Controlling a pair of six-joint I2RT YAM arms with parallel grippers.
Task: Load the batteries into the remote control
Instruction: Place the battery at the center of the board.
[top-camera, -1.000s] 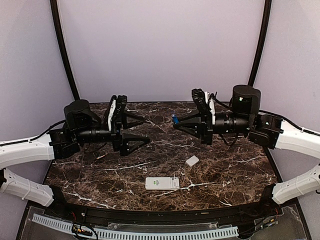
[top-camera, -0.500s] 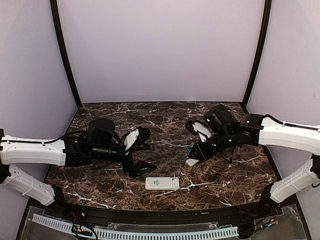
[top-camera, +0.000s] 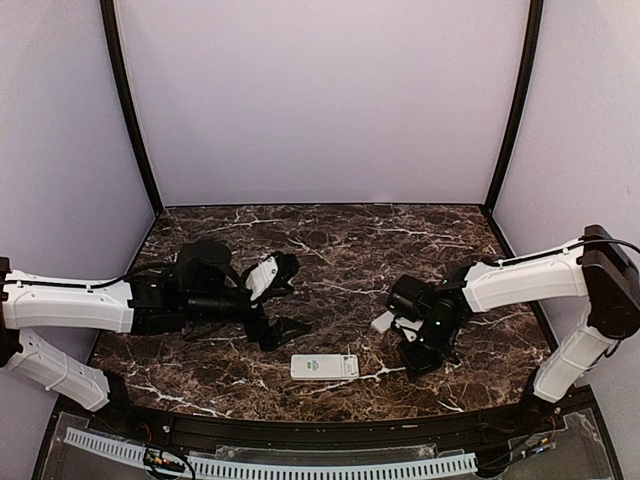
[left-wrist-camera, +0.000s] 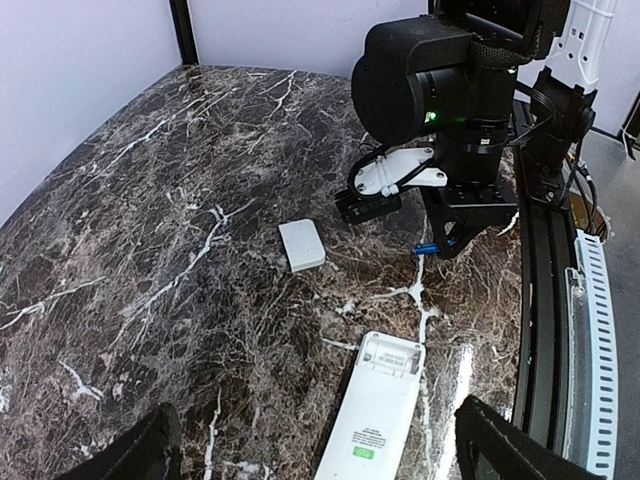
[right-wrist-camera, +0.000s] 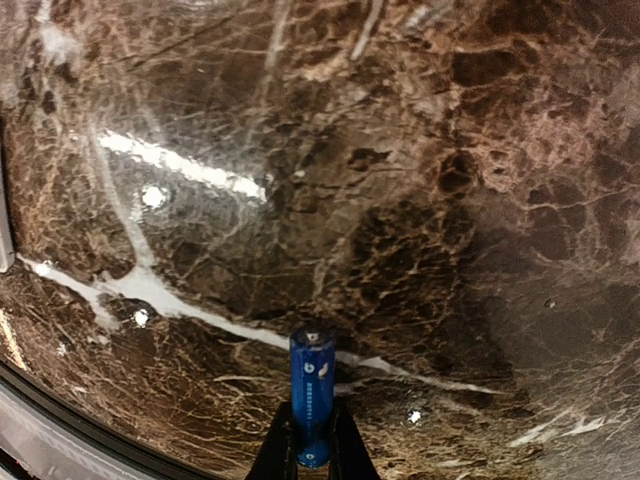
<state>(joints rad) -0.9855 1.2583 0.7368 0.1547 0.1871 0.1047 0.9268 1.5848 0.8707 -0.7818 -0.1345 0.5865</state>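
Observation:
The white remote control (top-camera: 325, 366) (left-wrist-camera: 375, 420) lies back-side up near the table's front edge, its battery bay (left-wrist-camera: 390, 357) uncovered and empty. My left gripper (top-camera: 298, 295) (left-wrist-camera: 320, 440) hovers open just left of it, fingers spread wide on either side of the remote in the left wrist view. My right gripper (top-camera: 420, 358) (right-wrist-camera: 312, 445) points down at the table right of the remote, shut on one blue battery (right-wrist-camera: 312, 393) (left-wrist-camera: 425, 248) that sticks out past the fingertips. No other battery shows.
A small white cover piece (top-camera: 383, 322) (left-wrist-camera: 302, 245) lies on the dark marble table (top-camera: 330, 250) between the arms, behind the remote. A black rail and a white cable strip (top-camera: 270, 466) run along the front edge.
Both arms have come down from mid-air. The left gripper dropped beside the remote. The right gripper swung forward and down with the battery, past the cover piece.

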